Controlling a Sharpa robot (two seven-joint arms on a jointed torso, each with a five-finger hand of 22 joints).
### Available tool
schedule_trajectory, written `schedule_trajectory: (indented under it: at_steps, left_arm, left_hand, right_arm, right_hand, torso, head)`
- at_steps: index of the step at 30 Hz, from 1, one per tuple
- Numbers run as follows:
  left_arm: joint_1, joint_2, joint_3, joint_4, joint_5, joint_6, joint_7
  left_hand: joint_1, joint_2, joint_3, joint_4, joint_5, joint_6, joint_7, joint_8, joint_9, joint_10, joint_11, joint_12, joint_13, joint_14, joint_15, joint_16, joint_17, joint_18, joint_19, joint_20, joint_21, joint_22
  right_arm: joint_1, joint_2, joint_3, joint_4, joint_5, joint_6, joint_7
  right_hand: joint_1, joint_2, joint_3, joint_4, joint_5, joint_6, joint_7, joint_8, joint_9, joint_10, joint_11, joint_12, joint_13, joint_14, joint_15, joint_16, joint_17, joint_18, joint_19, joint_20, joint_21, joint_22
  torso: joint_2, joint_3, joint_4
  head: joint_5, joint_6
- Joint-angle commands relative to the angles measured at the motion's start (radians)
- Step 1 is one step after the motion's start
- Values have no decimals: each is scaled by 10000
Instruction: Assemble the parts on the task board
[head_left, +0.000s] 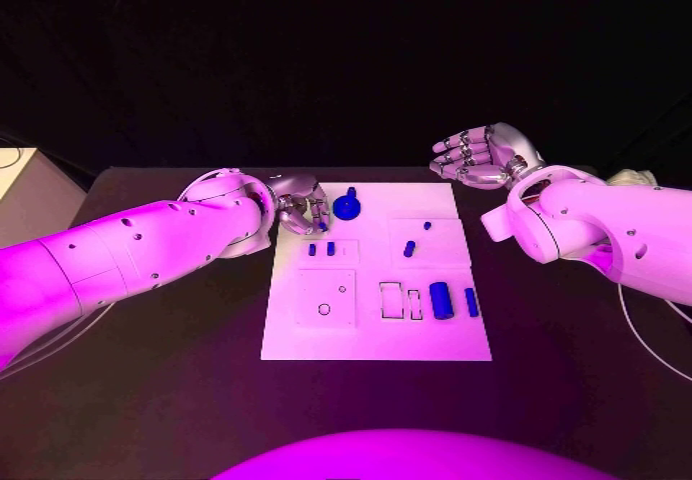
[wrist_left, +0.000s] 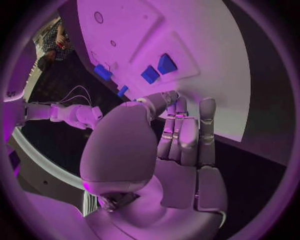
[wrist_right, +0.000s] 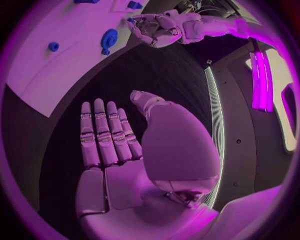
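So starting on the left, the left hand (head_left: 299, 212) is sitting right at the far left edge of the task board (head_left: 375, 345), down close to the black surface (head_left: 173, 400). In the left wrist view (wrist_left: 181, 145) the fingers (wrist_left: 187, 135) are straight and side by side with the thumb tip up against them, and it's holding a small blue part. Just beside that hand on the board is the round blue knob-looking part (head_left: 346, 207), and I honestly can't tell if the fingertips are touching it or just near it.

Moving across the board: two small blue parts (head_left: 320, 249) sit side by side below the knob. Further right there's a tiny blue part (head_left: 427, 225) and a slightly longer tilted one (head_left: 410, 249) under it. Lower down the board has a few outlined slots (head_left: 392, 300), and right next to those lie a fat blue cylinder (head_left: 441, 300) and a thin blue bar (head_left: 472, 301), both lying lengthwise.

On the right, the right hand (head_left: 480, 156) hangs up off the surface past the board's far right corner, not touching any parts. From the head view the fingers look a bit curled, but the right wrist view (wrist_right: 115, 150) shows the fingers (wrist_right: 100, 135) laid out straight next to each other, empty.
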Motion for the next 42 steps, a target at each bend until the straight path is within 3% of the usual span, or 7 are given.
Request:
schedule_trajectory:
  at_steps: [1, 19, 42]
  left_arm:
    - [-2, 51, -15, -5, -71, 227, 2]
    - [-3, 152, -60, -103, -59, 342, -38]
    - [-3, 272, -153, -243, -197, 965, -387]
  left_hand:
    - [-102, -16, -45, -42, 4, 57, 21, 63, 14, 47, -9, -67, 5, 45, 6, 60, 9, 29, 69, -4, 47, -2]
    - [-104, -12, -46, -48, 3, 59, 19, 54, 17, 54, -11, -83, 5, 53, 5, 66, 26, 28, 73, -3, 48, 4]
    - [-119, 11, -67, -65, -12, 111, 8, 47, 40, 117, -26, -116, 17, 73, -4, 81, 51, 18, 111, -2, 68, 48]
  right_arm:
    - [-3, 13, 4, 2, -31, 120, 55]
    - [-3, 16, 4, 6, -31, 127, 56]
    - [-3, 14, 4, -1, -31, 151, 43]
  right_hand:
    - [-3, 44, 22, -56, 49, 57, 370, 21, -12, 71, 7, -33, -13, 35, 7, -37, -8, 150, -80, -10, -22, -16]
    - [-3, 44, 22, -56, 49, 57, 370, 21, -12, 71, 7, -33, -13, 35, 7, -37, -8, 150, -80, -10, -22, -16]
    - [-29, 38, 44, -74, 47, 79, 365, 17, -23, 97, 5, -52, -14, 20, 13, -48, -63, 150, -107, -5, -26, -22]
  torso:
    - [0, -6, 2]
    - [3, -5, 2]
    - [-12, 3, 2]
  head:
    - [-14, -19]
    - [-11, -28]
    - [-37, -101]
